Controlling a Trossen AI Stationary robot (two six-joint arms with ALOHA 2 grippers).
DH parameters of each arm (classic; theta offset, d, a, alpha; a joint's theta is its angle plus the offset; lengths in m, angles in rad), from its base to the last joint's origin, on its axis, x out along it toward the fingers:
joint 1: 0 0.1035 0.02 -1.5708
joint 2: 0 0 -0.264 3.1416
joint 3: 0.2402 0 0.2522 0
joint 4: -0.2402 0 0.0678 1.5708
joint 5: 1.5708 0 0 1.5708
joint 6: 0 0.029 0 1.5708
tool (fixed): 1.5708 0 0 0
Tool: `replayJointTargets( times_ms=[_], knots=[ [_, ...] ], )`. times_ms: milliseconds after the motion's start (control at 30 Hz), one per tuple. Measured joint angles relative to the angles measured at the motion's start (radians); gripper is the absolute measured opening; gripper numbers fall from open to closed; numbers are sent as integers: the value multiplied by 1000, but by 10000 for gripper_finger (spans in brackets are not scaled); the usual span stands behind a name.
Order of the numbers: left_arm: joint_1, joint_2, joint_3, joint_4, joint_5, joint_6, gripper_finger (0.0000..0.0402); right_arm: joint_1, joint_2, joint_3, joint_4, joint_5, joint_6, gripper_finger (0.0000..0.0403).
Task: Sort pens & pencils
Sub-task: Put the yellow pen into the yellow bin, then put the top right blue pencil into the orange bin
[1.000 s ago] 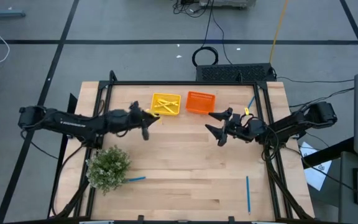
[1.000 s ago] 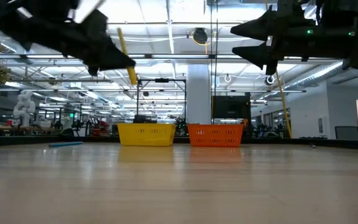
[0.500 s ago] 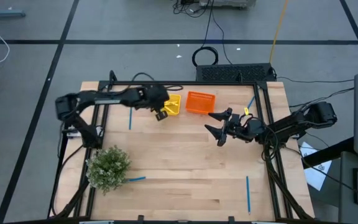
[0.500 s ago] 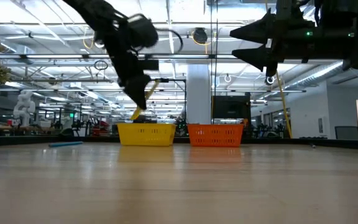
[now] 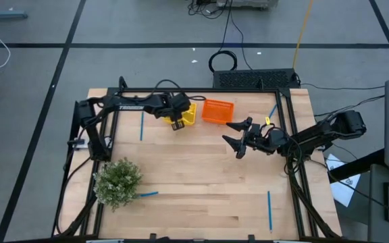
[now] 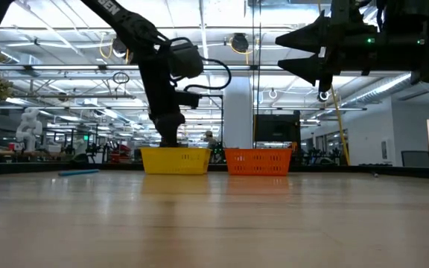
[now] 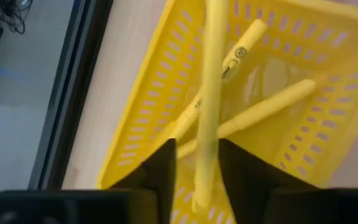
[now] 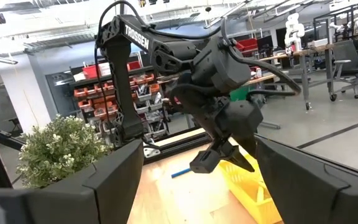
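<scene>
My left gripper (image 5: 177, 121) (image 7: 197, 152) is over the near left part of the yellow tray (image 5: 187, 113) (image 7: 166, 74), opening around a yellow pencil (image 7: 207, 106). Two more yellow pencils (image 7: 263, 109) lie on the tray's floor. In the low view the left gripper (image 6: 168, 140) reaches down to the tray's rim (image 6: 174, 151). My right gripper (image 5: 238, 138) (image 6: 304, 52) hangs open above the table, near the orange tray (image 5: 217, 111). Blue pens lie flat on the table: one by the left arm (image 5: 141, 126), one by the plant (image 5: 148, 194), one near the right near corner (image 5: 269, 210). My left gripper is letting go of the yellow pencil near its end (image 7: 202, 180) between its two fingers (image 7: 164, 168). The fingers come from above, pointing down into the tray, and the pencil runs on along them past their tips. Its free end (image 7: 215, 12) points toward the tray's floor; whether it touches, I cannot tell.
A bushy green plant (image 5: 118, 181) stands near the table's left near corner. A dark frame (image 5: 201, 90) runs round the table. Another blue pen (image 5: 273, 110) lies at the right far edge, by the right arm. Bare wood lies in the table's middle and near side.
My left gripper has carried the yellow pencil from over the table's left middle toward the far edge, to the yellow tray, and has gone down to the tray's rim. The pencil, high and slanted before, now points into the tray.
</scene>
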Motion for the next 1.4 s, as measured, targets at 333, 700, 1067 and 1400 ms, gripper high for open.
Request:
replayJointTargets(
  times_ms=[333, 700, 1067, 1400],
  knots=[
    [-1, -103, 1, -83, -34, -81, 235, 0, 0, 0, 0, 0, 0, 299],
    [-140, -556, -160, 97, 63, -195, 185, 0, 0, 0, -1, 0, -7, 299],
    [-385, -1033, -803, 810, 56, -212, 158, 0, 0, 0, 0, 0, -10, 299],
    [-406, -1143, -1085, 1191, 55, -185, 159, 0, 0, 0, 0, 0, -17, 299]
  ],
)
